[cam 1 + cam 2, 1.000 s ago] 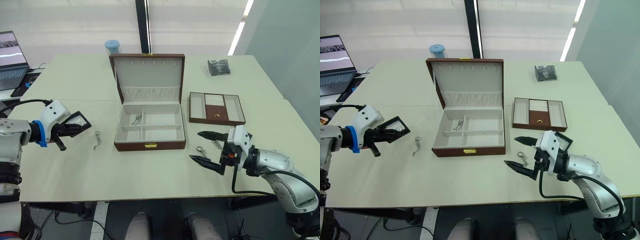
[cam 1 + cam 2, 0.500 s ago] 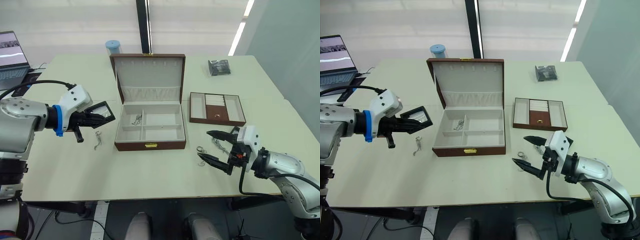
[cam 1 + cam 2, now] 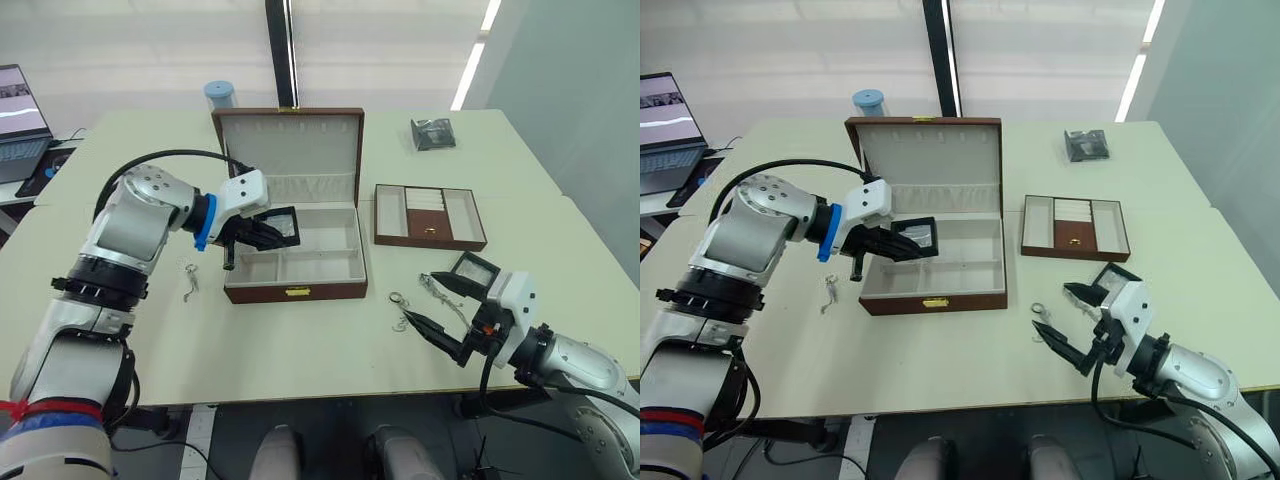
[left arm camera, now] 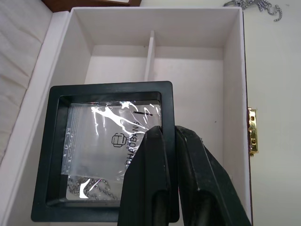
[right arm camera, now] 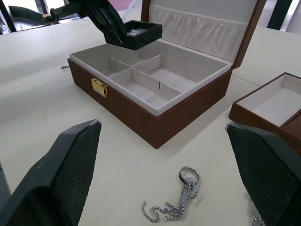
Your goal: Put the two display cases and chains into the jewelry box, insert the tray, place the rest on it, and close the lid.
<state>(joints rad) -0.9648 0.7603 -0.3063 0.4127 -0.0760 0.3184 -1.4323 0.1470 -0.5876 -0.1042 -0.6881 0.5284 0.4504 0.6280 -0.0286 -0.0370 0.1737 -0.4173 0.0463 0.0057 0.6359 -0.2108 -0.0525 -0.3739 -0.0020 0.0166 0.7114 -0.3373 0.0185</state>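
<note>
A loose chain [image 3: 190,282] lies on the tabletop left of the jewelry box [image 3: 296,290], and the left gripper [image 3: 262,232] has its jaws closed on one display case [image 4: 106,147], holding it over the box's rear-left compartment, not yet set down. The box stands mid-tabletop with its lid [image 3: 288,143] up, and the tray [image 3: 430,216] waits outside to its right (so tray, remaining pieces and lid are all left to do). Toward the front right edge the right gripper [image 3: 436,306] hovers with jaws spread wide and empty around another chain [image 5: 175,207], the second display case [image 3: 472,270] just behind it.
</note>
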